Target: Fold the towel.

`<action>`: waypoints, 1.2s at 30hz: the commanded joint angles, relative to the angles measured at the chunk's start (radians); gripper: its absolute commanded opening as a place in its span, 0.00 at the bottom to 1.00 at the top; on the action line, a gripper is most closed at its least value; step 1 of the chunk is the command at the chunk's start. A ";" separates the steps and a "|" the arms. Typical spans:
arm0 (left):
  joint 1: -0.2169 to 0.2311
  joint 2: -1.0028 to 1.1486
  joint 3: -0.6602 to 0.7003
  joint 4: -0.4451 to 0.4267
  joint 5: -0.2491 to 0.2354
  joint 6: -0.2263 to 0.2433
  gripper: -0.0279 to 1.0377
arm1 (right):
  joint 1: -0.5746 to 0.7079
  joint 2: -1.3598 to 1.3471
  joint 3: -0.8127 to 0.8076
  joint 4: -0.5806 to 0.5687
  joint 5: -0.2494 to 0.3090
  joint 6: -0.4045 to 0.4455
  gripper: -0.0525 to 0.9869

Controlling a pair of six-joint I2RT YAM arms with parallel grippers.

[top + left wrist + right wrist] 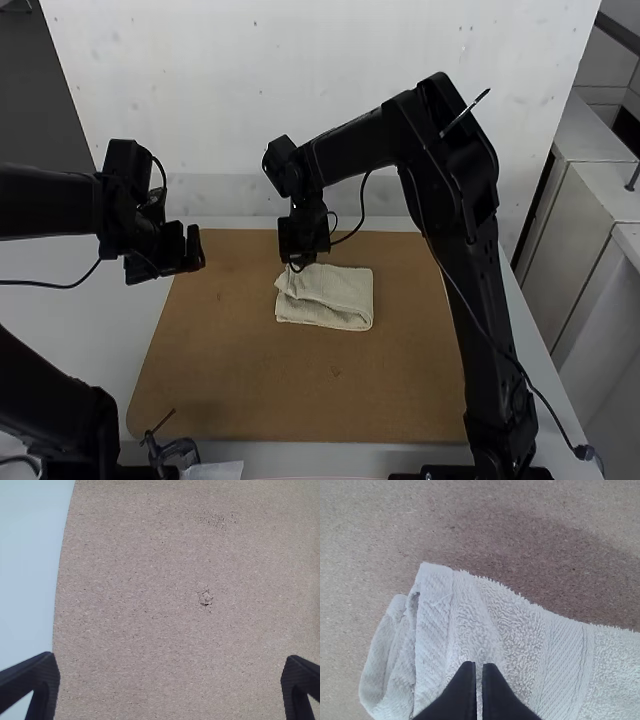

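Observation:
The beige towel (345, 290) lies on the brown board, folded into a small layered rectangle with a loose, slightly bunched flap at its left end. At its far left edge, my right gripper (298, 264) is low over the cloth. In the right wrist view the towel (520, 635) spreads beneath the right gripper (479, 666), whose black fingertips are nearly together over the cloth; no pinched fabric can be made out. My left gripper (198, 250) is above the board's far left part, apart from the towel. The left gripper (170, 665) stands open over bare board.
The brown board (250, 385) extends around the towel, with the pale table (145, 325) beyond its left edge. A white wall (300, 90) rises behind the table. The right arm bends across above the board's right side. A small dark item lies by the near left edge.

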 commanded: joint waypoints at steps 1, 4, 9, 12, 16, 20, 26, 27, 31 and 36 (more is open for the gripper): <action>0.000 -0.016 -0.015 0.012 0.011 0.008 0.96 | 0.019 0.023 0.008 0.004 0.027 0.004 0.06; 0.003 -0.016 -0.015 0.012 0.011 0.010 0.96 | 0.028 0.039 0.011 0.002 0.027 0.004 0.06; 0.006 -0.009 -0.016 0.017 0.011 0.011 0.96 | 0.032 0.060 0.023 -0.001 0.025 0.004 0.07; 0.011 -0.001 -0.016 0.028 0.012 0.013 0.96 | 0.048 0.065 0.031 0.001 0.024 0.004 0.07; 0.012 0.010 -0.016 0.035 0.012 0.013 0.96 | 0.066 0.091 0.055 -0.001 0.022 0.007 0.06; 0.015 0.011 -0.018 0.038 0.014 0.014 0.96 | 0.081 0.108 0.088 -0.004 0.021 0.009 0.07; 0.038 0.025 -0.019 0.040 0.034 0.020 0.96 | 0.094 0.120 0.129 0.001 0.022 0.009 0.07; 0.041 0.025 -0.019 0.040 0.035 0.020 0.96 | 0.097 0.120 0.134 0.002 0.024 0.009 0.07; 0.045 0.030 -0.024 0.046 0.040 0.020 0.96 | 0.103 0.138 0.158 -0.004 0.024 0.010 0.07; 0.049 0.033 -0.030 0.058 0.043 0.024 0.96 | 0.106 0.146 0.161 -0.004 0.024 0.010 0.07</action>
